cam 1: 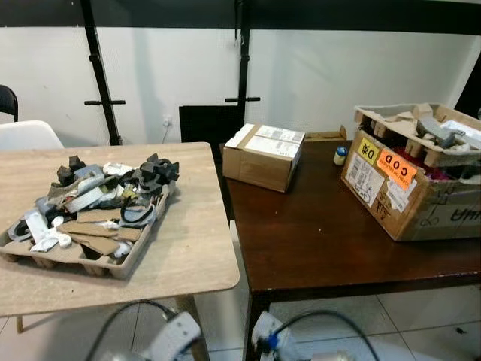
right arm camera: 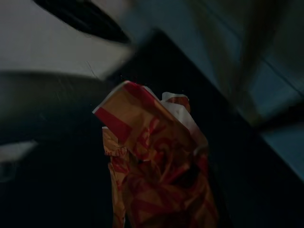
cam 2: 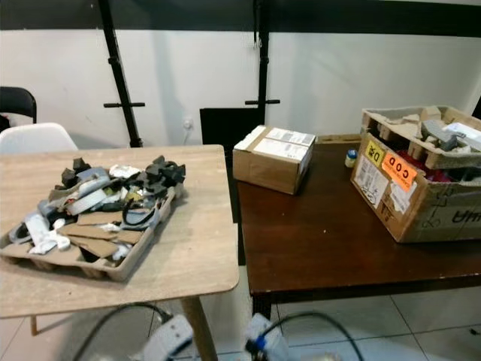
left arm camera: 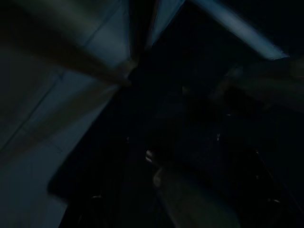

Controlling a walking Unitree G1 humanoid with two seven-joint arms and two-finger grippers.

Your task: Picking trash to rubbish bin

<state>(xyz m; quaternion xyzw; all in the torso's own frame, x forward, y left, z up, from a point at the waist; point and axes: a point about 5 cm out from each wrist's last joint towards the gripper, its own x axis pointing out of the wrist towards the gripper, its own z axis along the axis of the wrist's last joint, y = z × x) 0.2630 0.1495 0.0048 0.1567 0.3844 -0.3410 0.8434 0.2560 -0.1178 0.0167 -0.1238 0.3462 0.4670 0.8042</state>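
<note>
The crumpled red-and-orange paper wrapper (right arm camera: 156,171) hung between my right gripper's fingers, pinched. I couldn't tell the left gripper's state.

I looked down on two tables standing side by side. On my left was a light wood-grain table (cam 1: 195,226) with rounded corners; just beside it on my right stood a dark brown table (cam 1: 316,233), a narrow gap between them. Behind both ran a white wall (cam 1: 316,68) crossed by black metal poles (cam 1: 98,68). A white chair (cam 1: 26,135) sat at the light table's far left edge. The floor (cam 1: 428,323) was pale tile.
</note>
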